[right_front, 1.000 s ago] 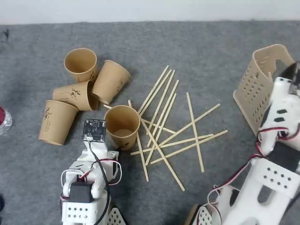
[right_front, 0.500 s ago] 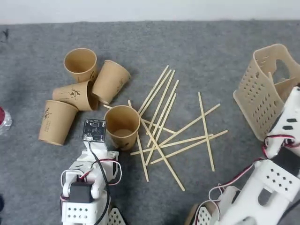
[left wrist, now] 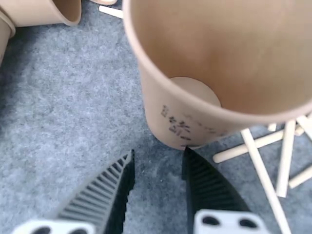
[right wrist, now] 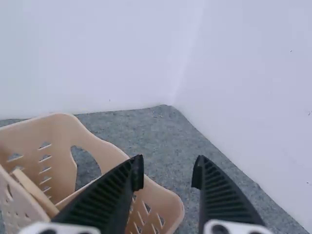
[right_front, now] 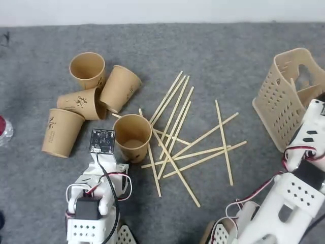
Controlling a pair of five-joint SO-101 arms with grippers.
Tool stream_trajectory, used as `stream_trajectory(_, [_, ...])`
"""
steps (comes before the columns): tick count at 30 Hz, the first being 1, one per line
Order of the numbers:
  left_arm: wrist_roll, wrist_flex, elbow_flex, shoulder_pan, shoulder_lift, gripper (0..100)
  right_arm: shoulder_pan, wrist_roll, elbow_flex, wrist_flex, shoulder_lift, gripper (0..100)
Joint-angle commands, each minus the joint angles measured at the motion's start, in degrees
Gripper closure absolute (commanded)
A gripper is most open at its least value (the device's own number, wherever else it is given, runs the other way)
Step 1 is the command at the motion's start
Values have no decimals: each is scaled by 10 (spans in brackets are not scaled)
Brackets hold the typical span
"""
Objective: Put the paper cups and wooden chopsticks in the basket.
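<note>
One paper cup (right_front: 132,137) stands upright near the middle, and several more cups (right_front: 87,96) lie or stand in a cluster at the back left. Wooden chopsticks (right_front: 175,133) lie scattered and crossed in the centre. The beige slotted basket (right_front: 287,91) stands at the right. My left gripper (left wrist: 158,168) is open and empty, low on the carpet just short of the upright cup (left wrist: 195,97). My right gripper (right wrist: 165,178) is open and empty, just above the basket (right wrist: 58,141), which holds a chopstick (right wrist: 34,192). The right arm (right_front: 309,134) sits beside the basket's near side.
Grey carpet (right_front: 228,56) covers the table, with a white wall along the back. A red-and-clear bottle (right_front: 4,129) pokes in at the left edge. Bare carpet lies between the chopsticks and the basket.
The right arm has drawn back from over the basket toward the front. One chopstick on the right of the pile has shifted a little to the right. The left arm has kept still.
</note>
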Motion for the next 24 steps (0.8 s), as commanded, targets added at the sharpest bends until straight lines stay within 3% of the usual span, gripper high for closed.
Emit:
stream_trajectory(1, [-4,3,-12,4,-10,830,3,8,-4,-14,-6,830])
stream_trajectory(6, [-4,3,-12,3,-10,830,22,82,-8,-12,-3,830])
stream_trajectory(11, [-4,3,-12,4,-10,830,67,84,-47,10,62,830])
stream_trajectory(24, [-4,3,-12,4,-10,830,165,46,-606,320,509,830])
